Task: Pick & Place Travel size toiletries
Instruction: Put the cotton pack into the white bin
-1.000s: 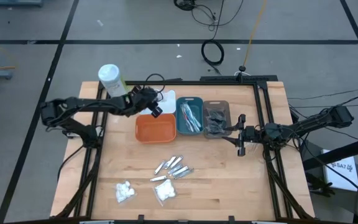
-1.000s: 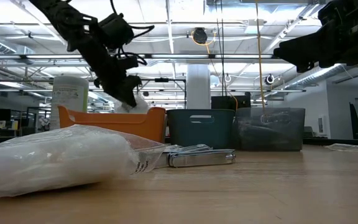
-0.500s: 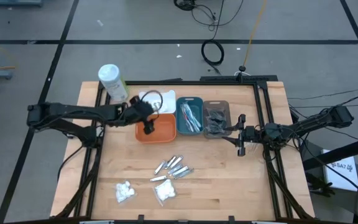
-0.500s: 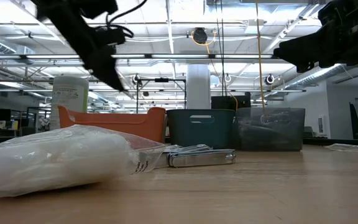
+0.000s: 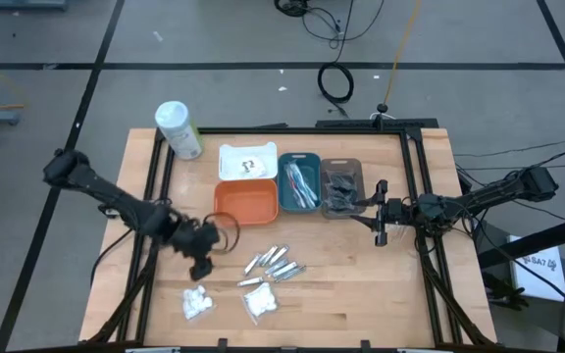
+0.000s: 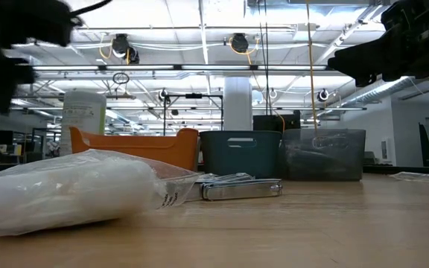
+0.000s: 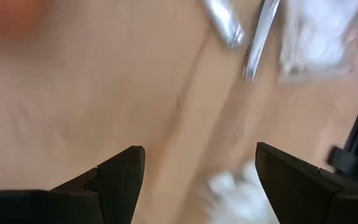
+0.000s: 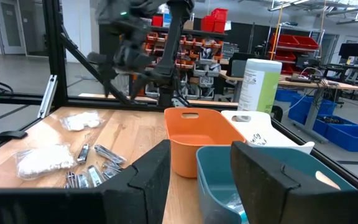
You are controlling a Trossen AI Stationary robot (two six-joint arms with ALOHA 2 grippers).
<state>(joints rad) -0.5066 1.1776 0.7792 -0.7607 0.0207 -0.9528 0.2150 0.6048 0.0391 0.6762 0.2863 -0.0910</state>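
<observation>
Hovering released left hand [image 5: 202,263] above white packets [image 5: 196,301], right hand [image 5: 380,226] parted, empty, beside grey tray [image 5: 341,188]

A workshop: red parts bins [image 8: 213,15], metal racks, overhead strip lights [image 6: 199,68].

Just beside the left claw [image 5: 202,267], silvery-white tubes [image 5: 274,263] are lying flat in a loose fan on the table [image 5: 361,284]. Two white packets are resting nearby: one [image 5: 197,302] close below the claw, the other [image 5: 259,303] beside the tubes. Blue-and-white toothbrushes [image 5: 299,184] and dark clear-wrapped packets [image 5: 341,190] are sitting farther off, nearer the right claw [image 5: 380,213].
</observation>
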